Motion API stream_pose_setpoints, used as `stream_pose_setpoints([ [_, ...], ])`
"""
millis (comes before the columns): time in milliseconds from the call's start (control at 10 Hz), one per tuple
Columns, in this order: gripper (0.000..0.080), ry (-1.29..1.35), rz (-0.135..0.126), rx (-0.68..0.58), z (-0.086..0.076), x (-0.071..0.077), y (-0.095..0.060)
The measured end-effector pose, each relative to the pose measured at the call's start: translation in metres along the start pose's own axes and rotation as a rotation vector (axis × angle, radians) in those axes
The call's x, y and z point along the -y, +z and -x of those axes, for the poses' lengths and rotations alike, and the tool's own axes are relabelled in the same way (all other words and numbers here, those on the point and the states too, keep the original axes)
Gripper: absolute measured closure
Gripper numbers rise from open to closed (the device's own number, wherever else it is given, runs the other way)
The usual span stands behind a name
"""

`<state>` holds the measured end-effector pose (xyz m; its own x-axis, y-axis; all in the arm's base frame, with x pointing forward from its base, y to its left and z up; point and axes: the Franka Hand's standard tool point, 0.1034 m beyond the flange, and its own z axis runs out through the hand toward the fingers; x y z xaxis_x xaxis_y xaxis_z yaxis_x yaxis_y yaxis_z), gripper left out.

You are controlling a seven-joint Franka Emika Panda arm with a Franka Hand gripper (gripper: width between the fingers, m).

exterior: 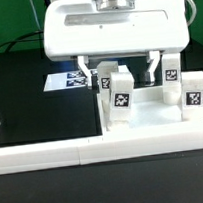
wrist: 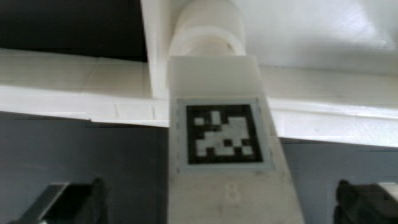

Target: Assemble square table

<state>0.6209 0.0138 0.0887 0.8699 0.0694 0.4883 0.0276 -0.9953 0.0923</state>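
- I see a black table [exterior: 29,96] backed by a green curtain [exterior: 7,23], with a long white border rail [exterior: 84,149] along the near edge and the marker board [exterior: 69,80] lying flat behind, below the arm.
- In the exterior view the large white block at the top [exterior: 108,29] is the gripper's upper body, and the two fingers [exterior: 83,64] show beneath its lower rim.
- From that view I count four tagged white legs: one [exterior: 120,96] directly under the gripper [exterior: 117,66], one [exterior: 108,77] just behind it, one [exterior: 171,69] beyond the far finger, and one [exterior: 193,91] further out to the exterior view's right.
- The wrist view shows what the other cannot: a single leg [wrist: 217,140] upright between the fingertips [wrist: 68,200], its tag facing the camera, the table top's rim [wrist: 80,85] running behind.
- The gripper [wrist: 214,205] is spread wide, both pads clear of the leg.
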Motion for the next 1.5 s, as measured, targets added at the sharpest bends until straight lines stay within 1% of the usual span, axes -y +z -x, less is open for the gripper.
stream_pose_setpoints([
  [100,0.0152,0.000,0.000,0.000,0.000,0.000,0.000],
  [700,0.0151,0.000,0.000,0.001,0.000,0.000,0.000],
  [800,0.0151,0.016,-0.021,0.066,0.004,-0.003,0.000],
  [900,0.0151,0.039,-0.068,0.169,0.003,-0.002,-0.007],
  [1000,0.0151,0.048,-0.094,0.196,-0.008,0.000,-0.012],
  [1200,0.0151,0.070,-0.148,0.348,-0.005,0.013,-0.012],
  [1300,0.0151,0.072,-0.159,0.442,-0.002,0.017,-0.009],
  [1400,0.0151,0.058,-0.167,0.522,0.000,0.014,-0.006],
  [1500,0.0151,0.037,-0.158,0.573,0.000,0.005,-0.002],
])
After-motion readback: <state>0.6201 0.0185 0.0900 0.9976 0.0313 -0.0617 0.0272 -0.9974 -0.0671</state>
